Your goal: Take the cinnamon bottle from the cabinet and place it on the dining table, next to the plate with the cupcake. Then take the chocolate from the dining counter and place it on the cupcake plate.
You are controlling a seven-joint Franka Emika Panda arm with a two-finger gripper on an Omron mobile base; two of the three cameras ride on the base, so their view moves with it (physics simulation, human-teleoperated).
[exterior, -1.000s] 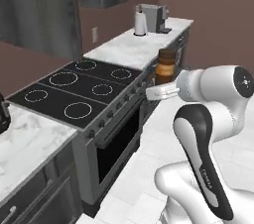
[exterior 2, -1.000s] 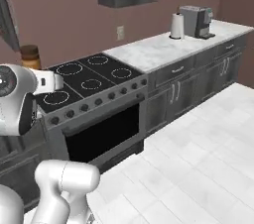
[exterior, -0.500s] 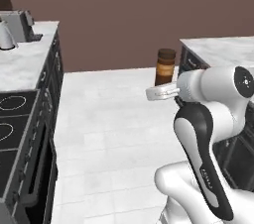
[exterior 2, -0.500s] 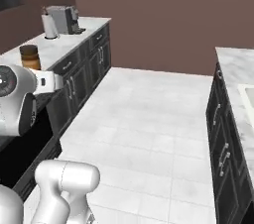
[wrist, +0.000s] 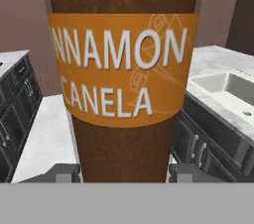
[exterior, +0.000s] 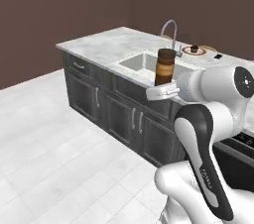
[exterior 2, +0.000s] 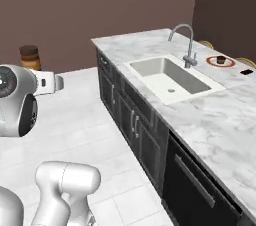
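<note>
Tall brown cylindrical cinnamon bottle with orange label (exterior: 165, 67) stands upright in the jaws, clamped on its lower body, carried short of the white sink (exterior 2: 170, 76). Risk, judged: the top-heavy bottle could tip or slip during base travel. The round plate with cupcake (exterior 2: 220, 61) lies beyond the sink on the white marble bench (exterior 2: 220, 115); chocolate apparently the small dark piece nearby. Brown walls, white tiled floor (exterior: 44, 139).

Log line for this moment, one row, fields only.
phase: carry | gripper: shut on brown cinnamon bottle, upright | ahead: grey marble counter with sink | red cupcake plate: beyond faucet
</note>
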